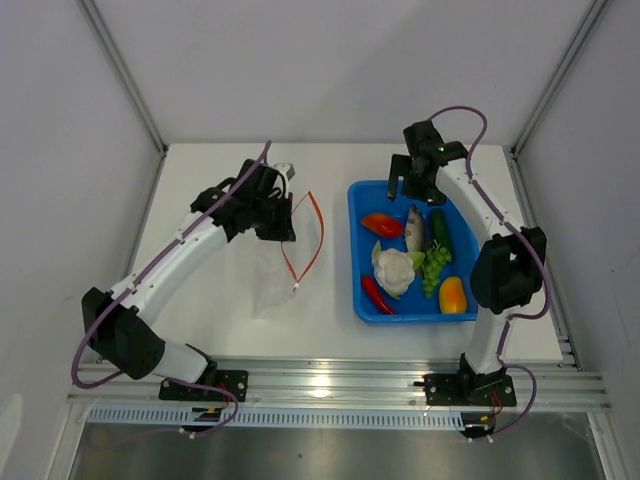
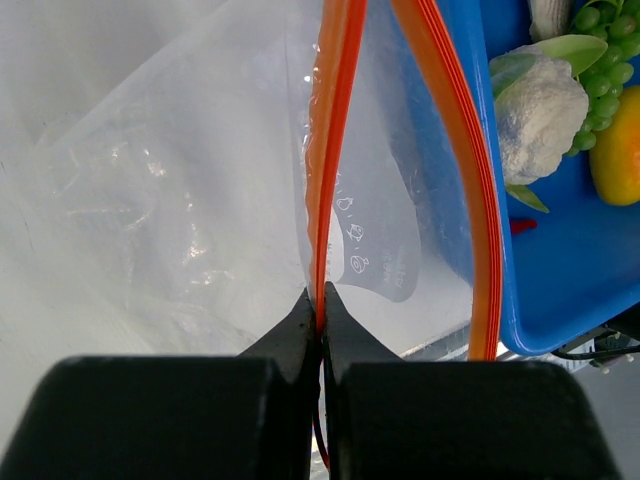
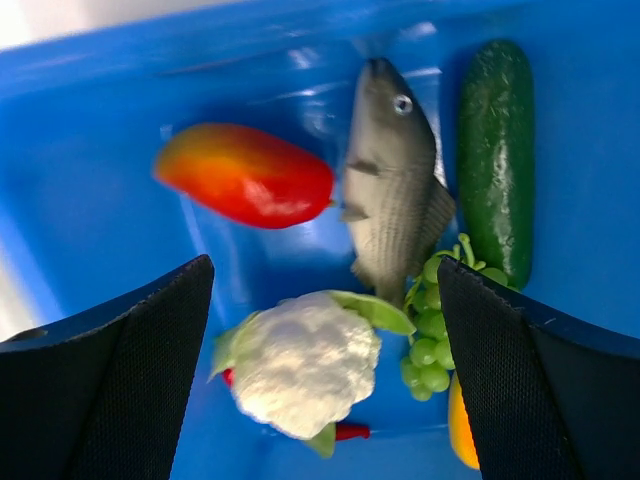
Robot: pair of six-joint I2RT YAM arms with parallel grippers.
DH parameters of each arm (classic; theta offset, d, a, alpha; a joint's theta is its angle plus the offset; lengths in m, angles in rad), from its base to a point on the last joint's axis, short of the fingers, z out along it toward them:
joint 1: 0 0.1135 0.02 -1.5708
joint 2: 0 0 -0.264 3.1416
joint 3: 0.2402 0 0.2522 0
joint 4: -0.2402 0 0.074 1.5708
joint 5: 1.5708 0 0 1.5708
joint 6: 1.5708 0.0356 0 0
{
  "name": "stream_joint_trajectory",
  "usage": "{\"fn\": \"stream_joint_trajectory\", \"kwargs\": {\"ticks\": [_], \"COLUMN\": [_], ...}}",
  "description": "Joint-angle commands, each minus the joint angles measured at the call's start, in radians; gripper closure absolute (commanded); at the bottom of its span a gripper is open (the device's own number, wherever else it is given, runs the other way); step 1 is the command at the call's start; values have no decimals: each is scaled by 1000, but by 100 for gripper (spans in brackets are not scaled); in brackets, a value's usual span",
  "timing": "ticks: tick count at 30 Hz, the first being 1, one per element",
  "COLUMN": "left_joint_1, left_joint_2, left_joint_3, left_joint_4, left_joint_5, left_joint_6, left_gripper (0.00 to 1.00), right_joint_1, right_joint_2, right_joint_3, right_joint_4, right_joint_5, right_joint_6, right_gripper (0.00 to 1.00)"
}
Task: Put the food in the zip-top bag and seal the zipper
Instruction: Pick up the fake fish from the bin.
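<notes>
From my screens this job has barely begun. The left pincer [image 2: 320, 300] is clamped shut on one lip of the zipper [image 2: 335, 150], holding it up so the mouth of the zip-top bag [image 1: 272, 280] gapes toward the right. The bag itself lies crumpled on the left half of the tabletop [image 1: 230, 170], toward its middle. The other lip of the strip hangs loose beside the gripped one, so nothing is sealed. The right pincer [image 3: 325, 265] is spread wide and carries nothing, hovering over the far end of the blue tray [image 1: 358, 215], which sits on the right half of the tabletop. All seven pieces lie in that tray: tomato [image 3: 245, 175], grey fish [image 3: 390, 190] and cucumber [image 3: 495, 150] at the far end, cauliflower [image 3: 300, 365] and grapes [image 3: 430, 345] in the middle, chili [image 1: 377, 294] and pepper [image 1: 452, 295] nearest the arms. The bag looks empty to me, though its clear, crinkled plastic makes that hard to confirm. What remains, as I judge it, is everything: carry each piece across, drop it in, then press the zipper shut along its length.
</notes>
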Motion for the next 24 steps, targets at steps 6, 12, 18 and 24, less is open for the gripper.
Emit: {"fn": "stream_joint_trajectory", "kwargs": {"ticks": [6, 12, 18, 24], "left_joint_1": [27, 30, 33, 50], "left_joint_2": [26, 46, 63, 58], "left_joint_3": [50, 56, 71, 63], "left_joint_4": [8, 9, -3, -8], "left_joint_5": [26, 55, 61, 50], "left_joint_6": [20, 12, 26, 37], "left_gripper": [99, 99, 100, 100], "right_joint_1": [-14, -16, -19, -22], "right_joint_2": [13, -2, 59, 103], "right_joint_3": [-212, -362, -384, -395], "right_joint_4": [150, 347, 438, 451], "right_joint_5": [108, 145, 182, 200], "right_joint_6": [34, 42, 34, 43], "right_gripper": [6, 7, 7, 13]}}
